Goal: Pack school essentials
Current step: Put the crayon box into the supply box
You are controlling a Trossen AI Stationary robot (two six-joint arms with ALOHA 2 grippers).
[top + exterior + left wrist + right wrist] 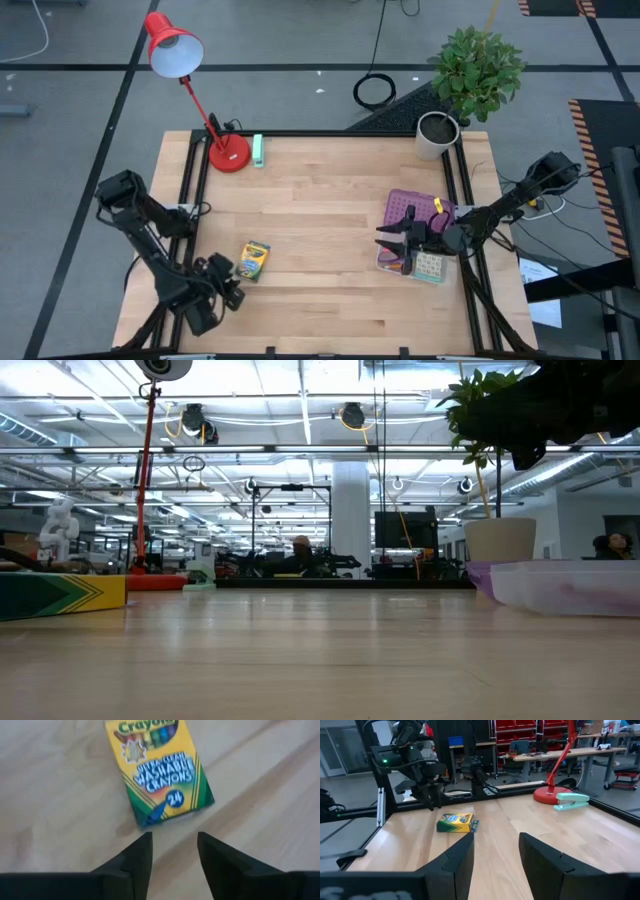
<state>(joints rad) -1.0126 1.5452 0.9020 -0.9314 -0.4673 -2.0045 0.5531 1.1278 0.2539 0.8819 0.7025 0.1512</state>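
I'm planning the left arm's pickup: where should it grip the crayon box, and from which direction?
The crayon box lies flat on the table, apart from everything else, just ahead of the open left gripper. Probably best to come straight down and pinch across its two long edges, near the middle. The flat face gives no hold, and the narrow width should fit between the fingers.

We record: table (320, 200), pale planked wood, smooth satin; crayon box (159, 767), glossy printed card; desk lamp (190, 85), glossy red; gripper fingers (142, 860), matt black plastic.
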